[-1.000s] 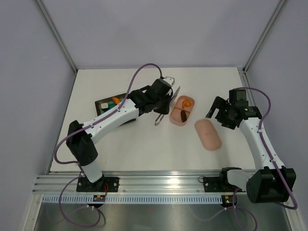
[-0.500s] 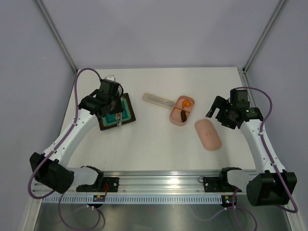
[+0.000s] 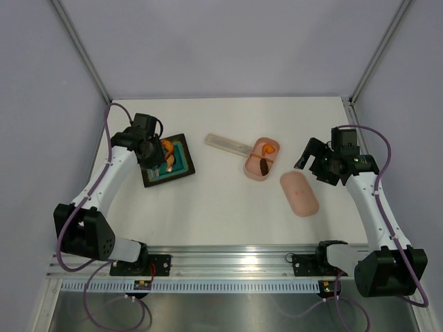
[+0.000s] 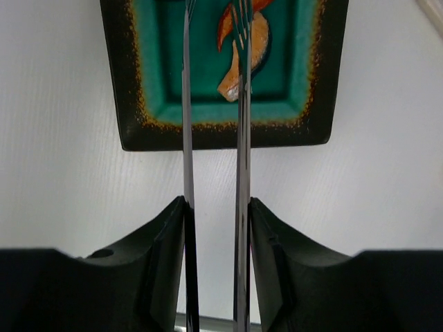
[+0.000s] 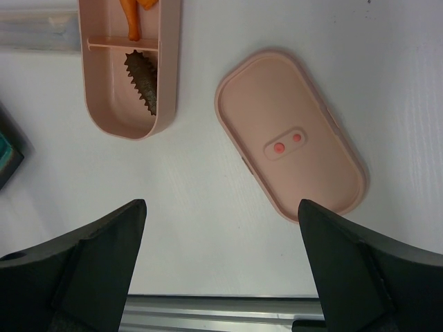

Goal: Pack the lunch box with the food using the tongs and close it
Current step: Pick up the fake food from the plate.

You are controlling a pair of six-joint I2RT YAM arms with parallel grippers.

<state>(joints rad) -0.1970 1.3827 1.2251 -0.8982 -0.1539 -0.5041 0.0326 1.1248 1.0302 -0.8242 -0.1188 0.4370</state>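
Observation:
My left gripper (image 3: 152, 152) (image 4: 216, 207) is partly open around the tongs (image 4: 242, 138), its fingers pressing the two silvery arms from outside. The arms stand a little apart, and their tips reach over a dark tray with a teal mat (image 3: 178, 169) (image 4: 166, 104). An orange piece of food (image 3: 166, 146) (image 4: 243, 52) lies on the mat under the right tong arm. The pink lunch box (image 3: 250, 169) (image 5: 104, 117) stands open and holds an orange piece (image 5: 131, 17) and a dark brown piece (image 5: 142, 83). Its lid (image 3: 299, 194) (image 5: 291, 145) lies beside it, spots up. My right gripper (image 3: 313, 158) (image 5: 220, 207) hangs open and empty near the lid.
A slim pale rectangular case (image 3: 228, 144) (image 5: 34, 31) lies on the white table just left of the lunch box. Grey walls close in the table at the back and sides. The metal rail (image 3: 228, 263) runs along the near edge.
My left arm has swung from the lunch box over to the tray at the left, carrying the tongs, and the tong arms have spread apart. The right arm has not moved.

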